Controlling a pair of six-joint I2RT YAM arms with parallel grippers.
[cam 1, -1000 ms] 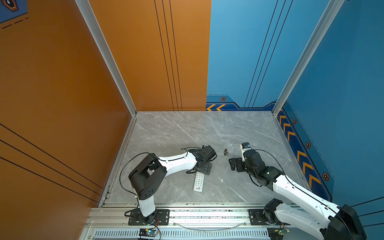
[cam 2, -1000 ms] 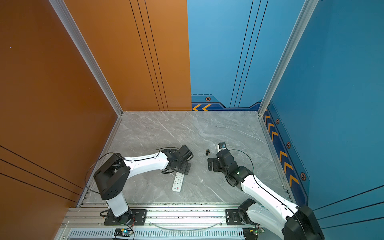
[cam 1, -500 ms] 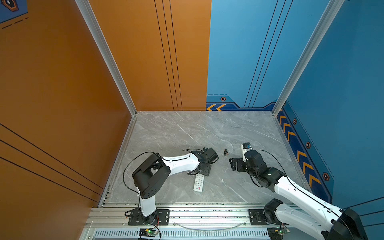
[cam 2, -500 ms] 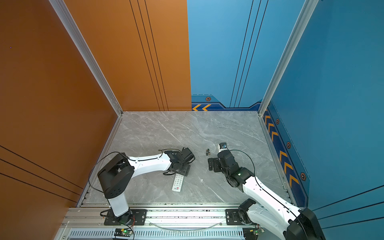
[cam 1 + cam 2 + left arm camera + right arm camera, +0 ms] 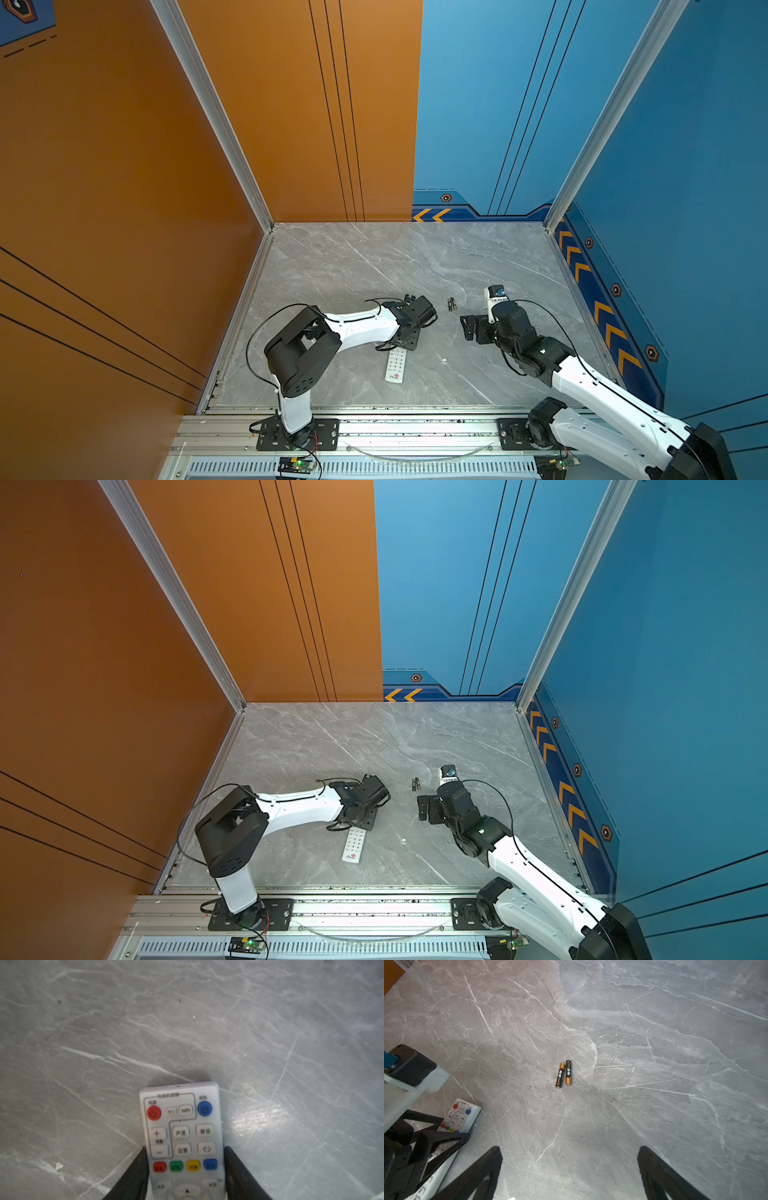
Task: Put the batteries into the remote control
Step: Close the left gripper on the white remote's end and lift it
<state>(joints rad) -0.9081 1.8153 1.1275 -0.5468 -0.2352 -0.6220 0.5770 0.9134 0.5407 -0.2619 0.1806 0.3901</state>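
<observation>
The white remote control (image 5: 396, 365) (image 5: 354, 845) lies buttons up on the grey marble table, its coloured-button end under my left gripper (image 5: 409, 341). In the left wrist view the black fingers (image 5: 141, 1167) press both long sides of the remote control (image 5: 182, 1136); my left gripper (image 5: 185, 1150) is closing on it. Two batteries (image 5: 451, 304) (image 5: 416, 784) (image 5: 564, 1074) lie side by side on the table, touching, a little ahead of my right gripper (image 5: 466, 328) (image 5: 570, 1148). It is open and holds nothing.
Orange wall panels stand on the left and blue ones on the right and behind. An aluminium rail (image 5: 415, 428) with both arm bases runs along the front. In the right wrist view the left gripper (image 5: 425, 1147) straddles the remote control (image 5: 460, 1115).
My left gripper's jaws have narrowed onto the sides of the remote control, and the left arm's elbow has shifted right. The right arm and the batteries have stayed put.
</observation>
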